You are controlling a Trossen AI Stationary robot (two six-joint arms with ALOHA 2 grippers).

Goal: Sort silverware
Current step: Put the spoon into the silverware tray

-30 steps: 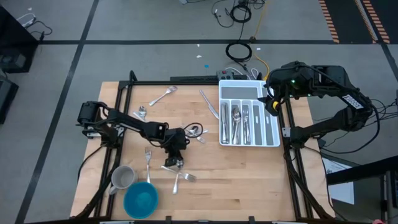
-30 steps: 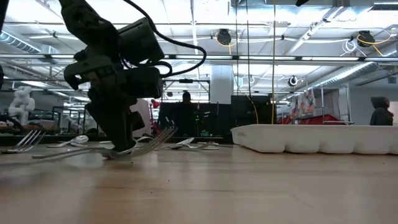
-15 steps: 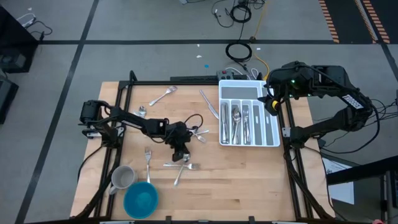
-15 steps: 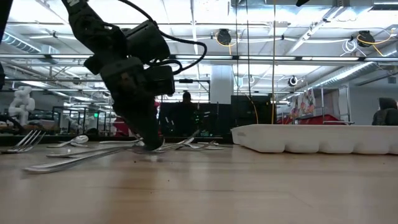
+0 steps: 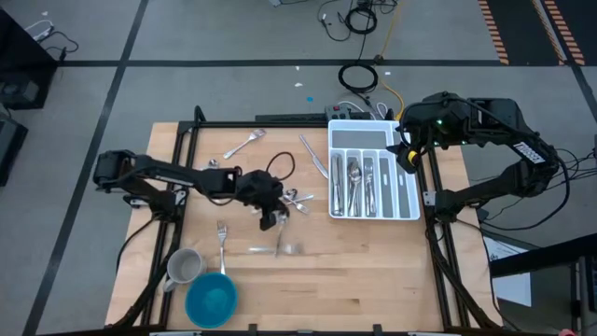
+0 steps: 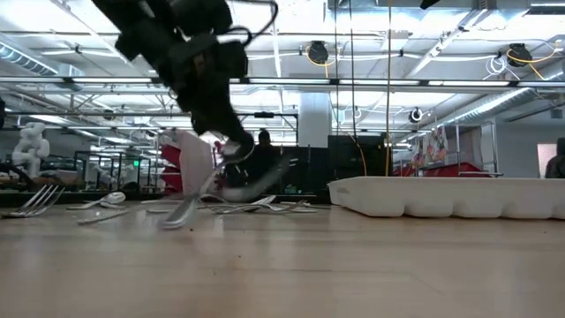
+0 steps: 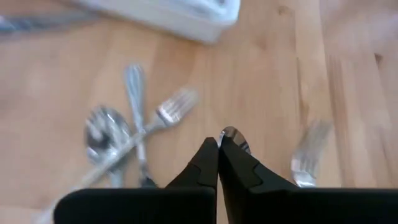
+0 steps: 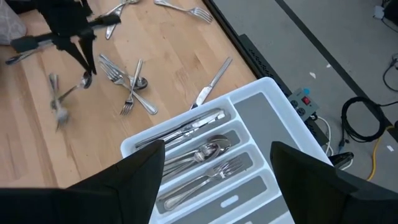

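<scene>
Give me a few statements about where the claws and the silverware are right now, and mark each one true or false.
1. The left claw is shut on a spoon. True.
2. The right claw hovers over the blue bowl. False: it hangs above the white organiser tray.
3. The organiser tray holds no silverware. False: several pieces lie in its compartments.
4. A knife lies on the table beside the tray. True.
5. The grey mug stands next to the blue bowl. True.

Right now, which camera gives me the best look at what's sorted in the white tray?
The right wrist view: it looks down into the tray, showing knives, spoons and forks in separate slots and the other slots empty. The high view shows the tray small, its contents hard to separate. The low view shows only its side wall; the left wrist view just a corner.
</scene>
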